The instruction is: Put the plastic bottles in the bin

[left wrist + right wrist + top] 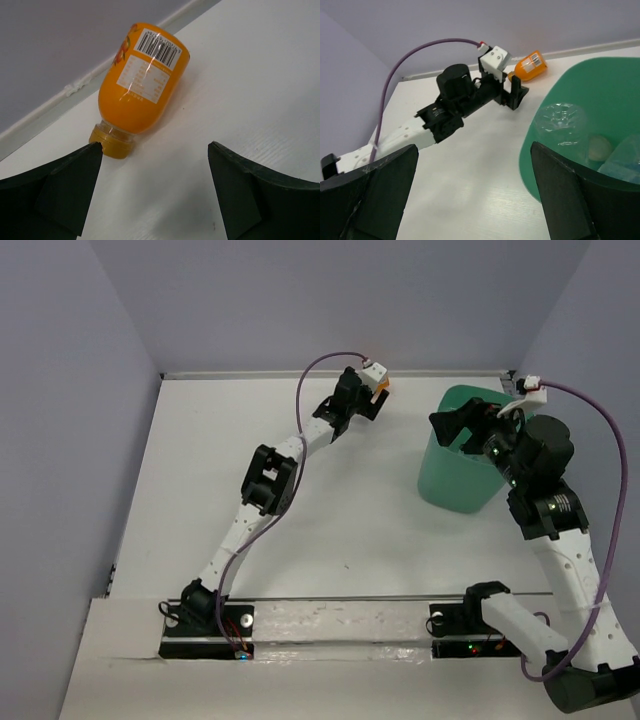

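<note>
An orange plastic bottle (142, 82) lies on its side at the far edge of the white table (350, 530), just ahead of the left gripper (155, 150), whose fingers are spread. The mint-green bin (450, 480) stands far right with clear bottles (562, 125) inside; the right gripper (474, 150) hovers at its rim, fingers spread

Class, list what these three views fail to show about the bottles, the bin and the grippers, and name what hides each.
- Left wrist: the label print on the orange bottle is too small to read.
- Top external: the left gripper hides nearly all of that bottle.
- Top external: the right gripper covers the inside of the bin.
- Right wrist: the frame edges cut off the bin, so its contents, beyond two clear bottles, cannot be counted.
</note>
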`<state>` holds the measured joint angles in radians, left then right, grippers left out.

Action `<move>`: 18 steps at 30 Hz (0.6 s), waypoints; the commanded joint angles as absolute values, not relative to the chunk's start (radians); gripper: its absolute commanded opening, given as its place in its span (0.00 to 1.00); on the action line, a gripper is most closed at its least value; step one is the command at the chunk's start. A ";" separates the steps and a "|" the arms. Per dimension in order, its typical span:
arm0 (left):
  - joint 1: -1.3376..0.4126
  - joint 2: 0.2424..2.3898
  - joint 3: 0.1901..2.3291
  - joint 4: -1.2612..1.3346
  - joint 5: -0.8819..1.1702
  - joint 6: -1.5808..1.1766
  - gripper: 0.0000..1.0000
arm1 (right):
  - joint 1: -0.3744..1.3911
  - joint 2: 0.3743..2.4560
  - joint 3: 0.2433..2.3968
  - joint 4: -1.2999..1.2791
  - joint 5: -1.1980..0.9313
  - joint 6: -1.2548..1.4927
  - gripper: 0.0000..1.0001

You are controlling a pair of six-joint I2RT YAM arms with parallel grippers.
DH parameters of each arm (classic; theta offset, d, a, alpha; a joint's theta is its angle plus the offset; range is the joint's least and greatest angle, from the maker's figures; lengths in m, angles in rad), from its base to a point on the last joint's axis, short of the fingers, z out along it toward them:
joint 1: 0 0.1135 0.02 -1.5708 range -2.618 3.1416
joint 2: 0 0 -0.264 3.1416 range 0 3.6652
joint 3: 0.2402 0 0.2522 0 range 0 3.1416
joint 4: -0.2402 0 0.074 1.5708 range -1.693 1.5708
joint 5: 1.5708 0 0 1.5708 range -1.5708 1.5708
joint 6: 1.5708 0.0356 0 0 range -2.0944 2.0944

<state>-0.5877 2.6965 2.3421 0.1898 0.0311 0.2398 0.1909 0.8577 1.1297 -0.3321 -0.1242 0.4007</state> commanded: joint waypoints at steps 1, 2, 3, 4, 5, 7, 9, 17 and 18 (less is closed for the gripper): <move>-0.588 2.778 2.566 0.325 0.028 0.210 0.99 | 0.196 0.845 1.094 -0.229 -0.245 0.433 0.99; -0.588 2.786 2.572 0.334 0.029 0.190 0.99 | 0.196 0.845 1.066 -0.197 -0.259 0.448 0.98; -0.588 2.783 2.556 0.339 0.031 0.174 0.99 | 0.205 0.847 1.049 -0.175 -0.270 0.452 0.97; -0.588 2.770 2.527 0.348 0.026 0.161 0.99 | 0.206 0.862 1.034 -0.160 -0.278 0.454 0.96; -0.589 2.714 2.423 0.389 0.014 0.132 0.99 | 0.215 0.877 1.038 -0.160 -0.285 0.446 0.96; -0.589 2.575 2.280 0.505 0.003 0.097 0.99 | 0.224 0.931 1.071 -0.182 -0.269 0.401 0.96; -0.588 2.484 2.120 0.557 -0.052 0.081 0.99 | 0.224 0.953 1.110 -0.192 -0.244 0.373 0.96; -0.586 2.025 1.812 0.580 -0.071 -0.058 0.99 | 0.285 1.035 1.258 -0.195 -0.134 0.311 0.95; -0.586 1.973 1.704 0.584 -0.063 -0.145 0.99 | 0.313 1.078 1.284 -0.205 -0.120 0.295 0.95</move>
